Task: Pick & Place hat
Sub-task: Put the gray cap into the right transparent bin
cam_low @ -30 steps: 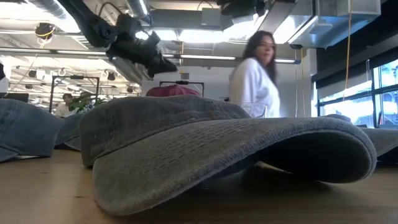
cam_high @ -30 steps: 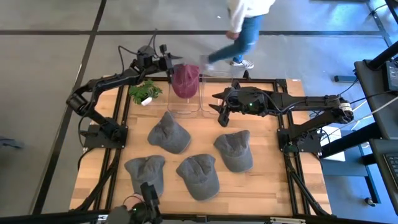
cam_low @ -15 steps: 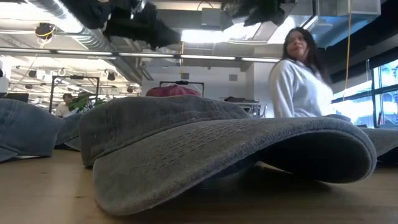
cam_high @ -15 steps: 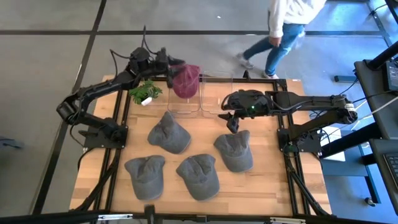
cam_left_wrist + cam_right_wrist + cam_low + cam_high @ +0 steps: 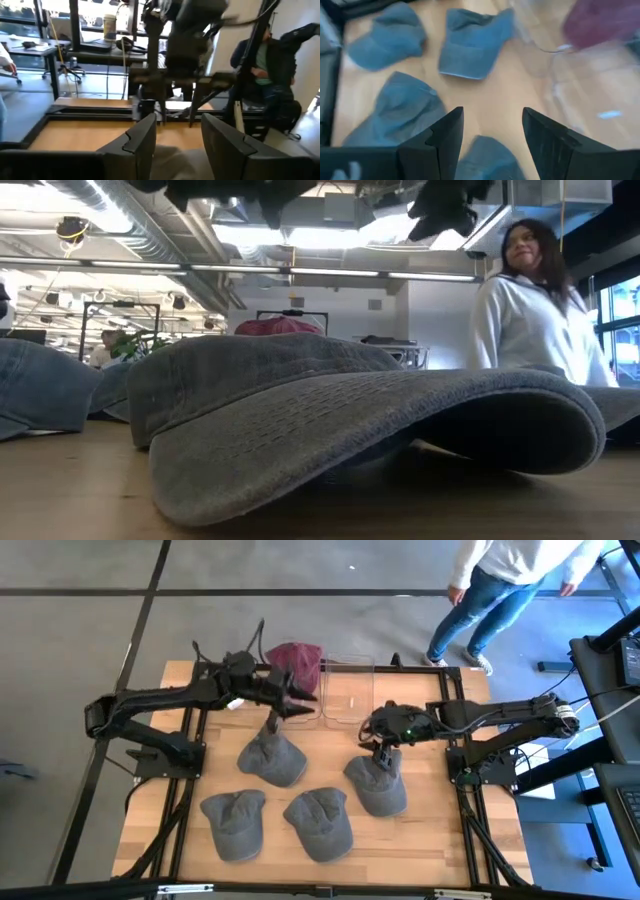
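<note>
Right gripper (image 5: 381,747) fingers spread, hovering over grey hat (image 5: 377,783) near table's (image 5: 440,840) right edge. Left gripper (image 5: 300,700) fingers spread, above grey hat (image 5: 272,754) mid-table. Maroon hat (image 5: 296,664) in clear bin (image 5: 322,690) at far edge. Two more grey hats (image 5: 233,823) (image 5: 320,823) by near edge.

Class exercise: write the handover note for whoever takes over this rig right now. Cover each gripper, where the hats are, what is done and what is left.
Left gripper: open, empty, above the rear-left grey hat.
Right gripper: open, empty, over the right grey hat.
Maroon hat: in the left clear bin at the table's back.
Right clear bin: empty.
Two more grey hats at the front.
Done: one hat binned. Left: four grey hats, none gripped.
</note>
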Controlling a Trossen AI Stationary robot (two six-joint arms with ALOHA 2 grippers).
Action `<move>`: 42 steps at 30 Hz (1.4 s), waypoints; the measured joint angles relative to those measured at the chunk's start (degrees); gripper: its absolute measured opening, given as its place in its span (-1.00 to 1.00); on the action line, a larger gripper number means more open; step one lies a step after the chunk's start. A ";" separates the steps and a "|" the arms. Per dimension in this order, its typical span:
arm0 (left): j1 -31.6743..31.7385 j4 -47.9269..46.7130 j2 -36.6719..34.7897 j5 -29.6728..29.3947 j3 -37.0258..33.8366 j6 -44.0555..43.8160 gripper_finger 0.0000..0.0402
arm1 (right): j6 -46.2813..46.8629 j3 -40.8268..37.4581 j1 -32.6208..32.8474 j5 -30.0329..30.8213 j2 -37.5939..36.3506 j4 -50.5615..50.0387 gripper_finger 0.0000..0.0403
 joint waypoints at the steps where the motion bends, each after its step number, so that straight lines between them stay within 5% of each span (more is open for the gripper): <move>1: -1.38 -0.09 0.02 -0.70 0.00 -0.37 -0.24 | 0.80 -2.82 -0.02 -1.33 -1.55 3.12 0.01; 5: -5.82 -1.92 0.02 -3.66 0.00 -0.71 -0.25 | 4.23 -14.11 -0.08 -2.84 -9.61 13.34 0.01; 11: -11.03 -3.01 0.04 -6.29 -0.02 -3.62 -0.25 | 22.59 -25.52 -1.26 -3.00 -19.15 8.57 0.01; 20: -15.86 -3.10 0.04 -13.66 -0.02 -4.07 -0.25 | 46.22 -35.49 -2.03 -4.14 -20.34 7.90 0.01; 33: -16.48 -3.54 0.07 -16.15 -0.02 -4.12 -0.25 | 53.77 -30.88 -1.92 -3.05 -19.10 -4.99 0.01; 42: -16.48 -3.87 0.07 -16.13 -0.02 -4.09 -0.24 | 61.19 -28.77 2.96 -2.40 -8.06 -4.23 0.01</move>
